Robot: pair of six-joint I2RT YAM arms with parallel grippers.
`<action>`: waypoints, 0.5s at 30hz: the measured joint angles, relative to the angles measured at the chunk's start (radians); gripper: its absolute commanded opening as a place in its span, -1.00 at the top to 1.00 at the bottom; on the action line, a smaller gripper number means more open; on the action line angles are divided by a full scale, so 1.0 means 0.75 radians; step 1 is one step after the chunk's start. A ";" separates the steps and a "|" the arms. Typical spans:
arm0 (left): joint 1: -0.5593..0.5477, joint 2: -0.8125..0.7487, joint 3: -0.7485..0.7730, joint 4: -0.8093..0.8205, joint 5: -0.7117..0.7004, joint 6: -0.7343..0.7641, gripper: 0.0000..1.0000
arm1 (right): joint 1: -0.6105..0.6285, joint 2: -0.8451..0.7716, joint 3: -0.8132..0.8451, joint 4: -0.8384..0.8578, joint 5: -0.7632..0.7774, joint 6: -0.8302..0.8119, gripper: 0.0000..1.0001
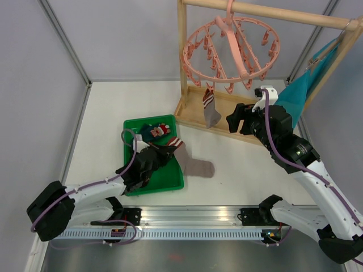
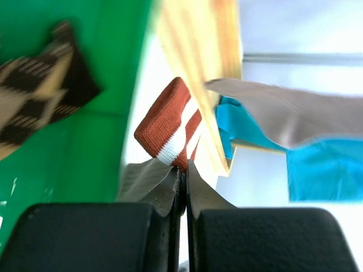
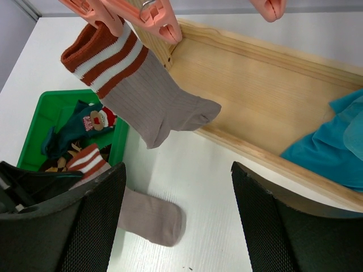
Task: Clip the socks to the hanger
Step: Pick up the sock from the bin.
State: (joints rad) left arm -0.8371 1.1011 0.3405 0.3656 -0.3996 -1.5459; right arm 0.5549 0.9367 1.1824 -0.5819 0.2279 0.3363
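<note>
Green tray (image 1: 170,182) sits left of centre on white table (image 1: 244,170). L gripper (image 2: 182,170) is low at tray's right side, jaws closed on red/white cuff of grey striped sock; wrist cam shows cloth pinched w/ no gap. Cuff end is at tray's right rim; foot lies flat on table, toe pointing right. In tray's far half: teal sock (image 1: 152,132) w/ red-white motif. Also in tray: argyle sock (image 2: 39,96), mostly hidden under L arm in top view. Right of tray, hung sock (image 1: 211,109), same grey w/ striped cuff, dangles cuff-up from one peg (image 3: 161,22) on near side of hanger (image 1: 227,54), toe free. Hanger = pink ring w/ many pegs, hooked on top rail of wood frame (image 1: 182,56). R gripper (image 3: 177,175) is just right of hung sock, below ring, jaws wide apart, holding nothing. Blue-green cloth (image 1: 300,90) hangs at frame's far right; its lower end rests on frame's base per R wrist cam.
</note>
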 measured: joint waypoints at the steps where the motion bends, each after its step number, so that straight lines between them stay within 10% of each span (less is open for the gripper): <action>1: 0.000 -0.027 0.032 -0.024 -0.003 0.084 0.95 | 0.000 0.001 0.005 -0.009 0.007 0.000 -0.63; 15: -0.056 -0.036 0.583 -0.105 0.260 1.069 0.95 | 0.000 0.169 0.468 -0.097 0.116 -0.111 -0.65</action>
State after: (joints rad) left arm -0.8795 1.0744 0.7780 0.2871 -0.2047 -0.7441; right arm 0.5549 1.0637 1.5333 -0.6544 0.3153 0.2531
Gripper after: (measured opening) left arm 0.033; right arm 0.828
